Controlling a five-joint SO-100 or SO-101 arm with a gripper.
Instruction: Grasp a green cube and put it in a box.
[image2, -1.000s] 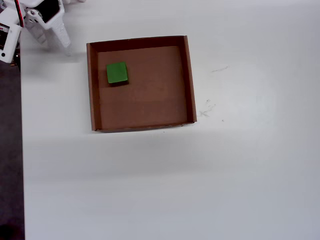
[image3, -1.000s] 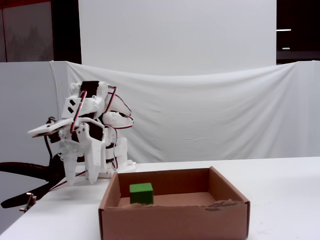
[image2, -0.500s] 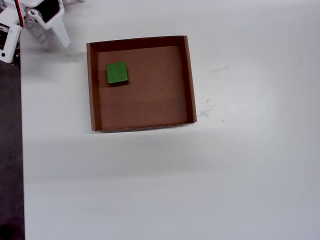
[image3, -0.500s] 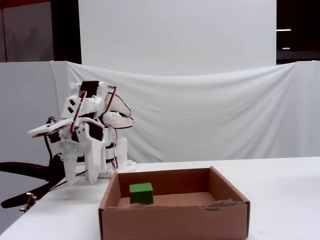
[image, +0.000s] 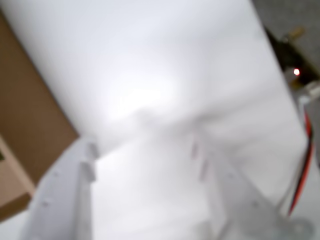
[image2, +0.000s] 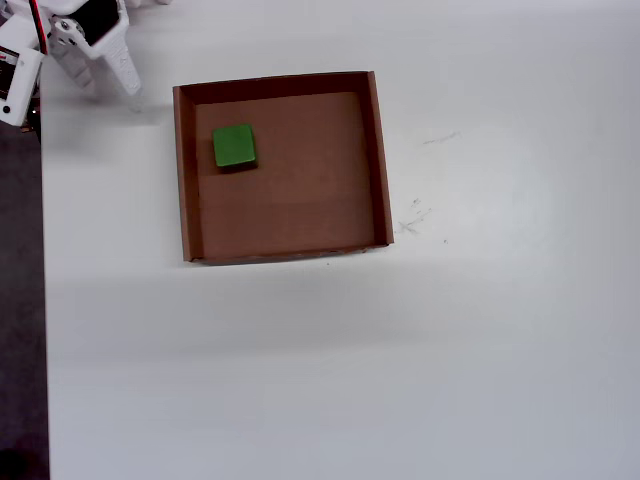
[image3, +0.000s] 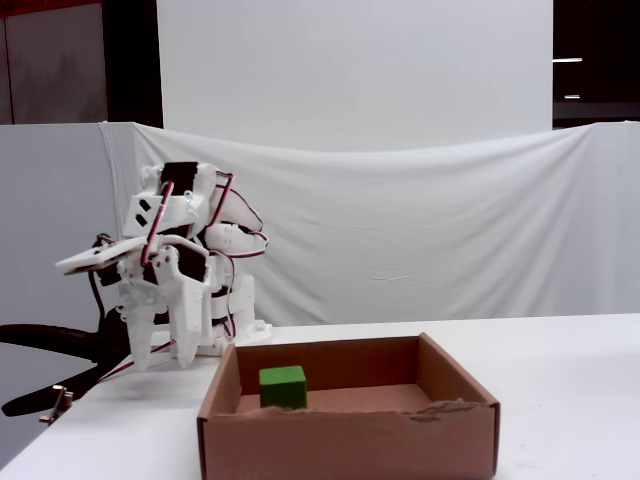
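Cube: your green cube (image2: 234, 146) already lies flat on the floor of the box (image2: 376, 150), toward 10 o'clock of the tray in the overhead view, near the left wall and the far wall but touching neither as far as you can see. In the fixed view (image3: 283, 387) it stands square and upright on the left side of the floor.

Why it sits so: judged from this, the placing is done; nothing holds or leans on the cube, so it rests on its own face.

Box: squarely on the white table (image2: 480, 340), open top, low walls upright.

Arm: folded back at 10 o'clock of the box in the overhead view, outside the tray and well clear of the cube, which reads to you as a parked pose.

Gripper: the gripper (image: 145, 150) is released, the two fingers parted wide in the wrist view with only bare table between them. It holds nothing and touches nothing you can see; the box's outer wall lies at 9 o'clock in that view.

Fixed view: the gripper (image3: 155, 350) points down beside the base, tips just above the table.

What is left: nothing for you, by the look of it.
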